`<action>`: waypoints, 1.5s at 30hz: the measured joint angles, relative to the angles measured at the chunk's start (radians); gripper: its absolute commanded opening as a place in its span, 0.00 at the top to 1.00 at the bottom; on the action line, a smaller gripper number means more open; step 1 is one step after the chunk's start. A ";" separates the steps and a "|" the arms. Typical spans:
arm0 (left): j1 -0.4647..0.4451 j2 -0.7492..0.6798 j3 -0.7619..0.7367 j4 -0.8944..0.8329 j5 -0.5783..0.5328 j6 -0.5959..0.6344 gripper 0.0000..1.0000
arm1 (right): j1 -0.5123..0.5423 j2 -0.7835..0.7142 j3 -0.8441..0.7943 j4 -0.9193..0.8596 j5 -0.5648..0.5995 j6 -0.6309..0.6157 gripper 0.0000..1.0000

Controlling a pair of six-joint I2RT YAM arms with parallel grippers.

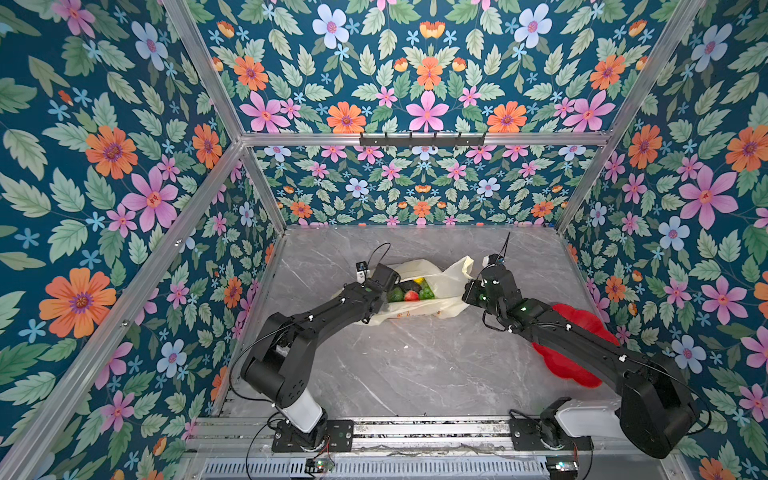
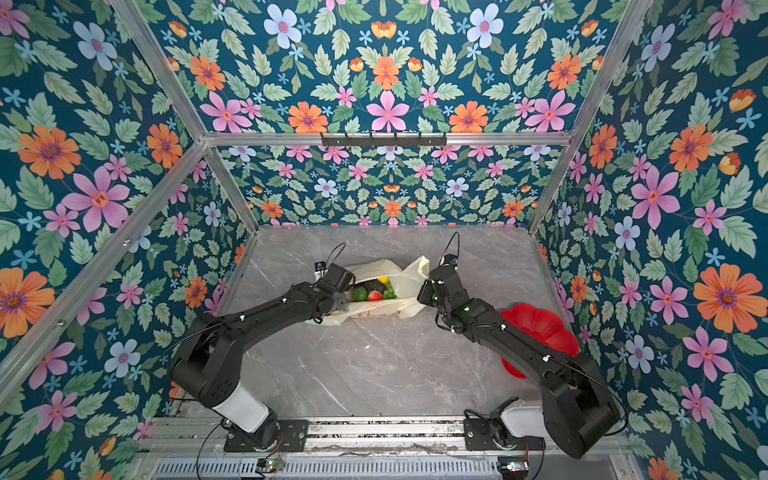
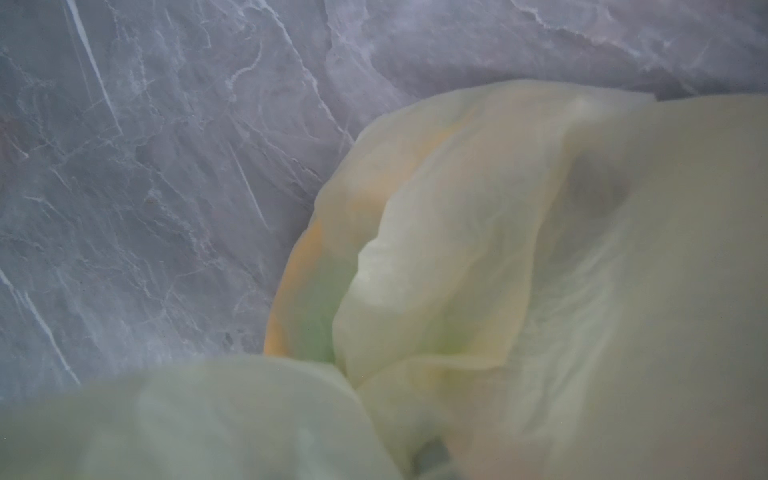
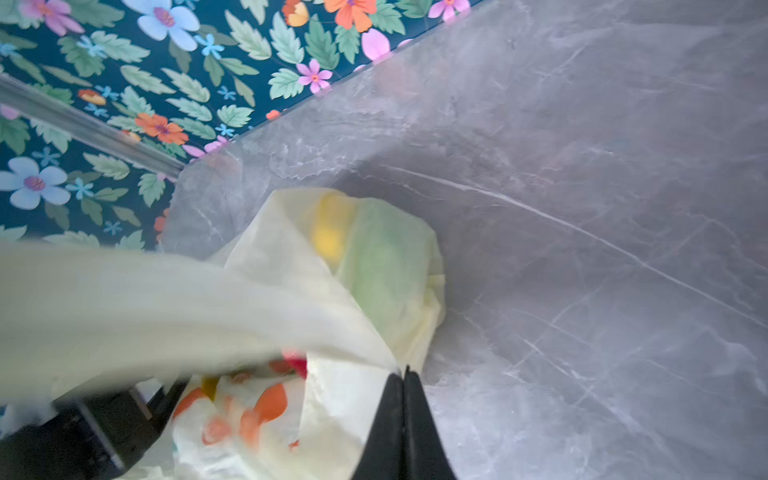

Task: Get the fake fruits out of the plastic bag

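Both at plastic bag (image 1: 449, 291); right gripper (image 4: 404, 374) pinches it; left gripper (image 1: 386, 291) opening unclear

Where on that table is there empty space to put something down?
Widest bare patch: grey marble tabletop between the black left arm and right arm, from the thin cream-yellow plastic bag to the near metal rail. A narrower strip lies between the bag and the floral back wall. Crowded: around the bag, and the red flower-shaped plastic dish under the right arm.
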 measured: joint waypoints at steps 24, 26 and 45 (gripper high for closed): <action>-0.017 -0.185 -0.026 0.112 0.121 0.183 1.00 | 0.054 -0.079 0.260 -0.395 0.161 -0.168 0.14; -0.023 -0.186 -0.026 0.112 0.119 0.190 1.00 | 0.093 -0.090 0.324 -0.473 0.221 -0.200 0.15; -0.061 -0.232 -0.124 0.168 0.095 0.227 1.00 | 0.253 0.443 0.822 -0.752 0.316 -0.307 0.18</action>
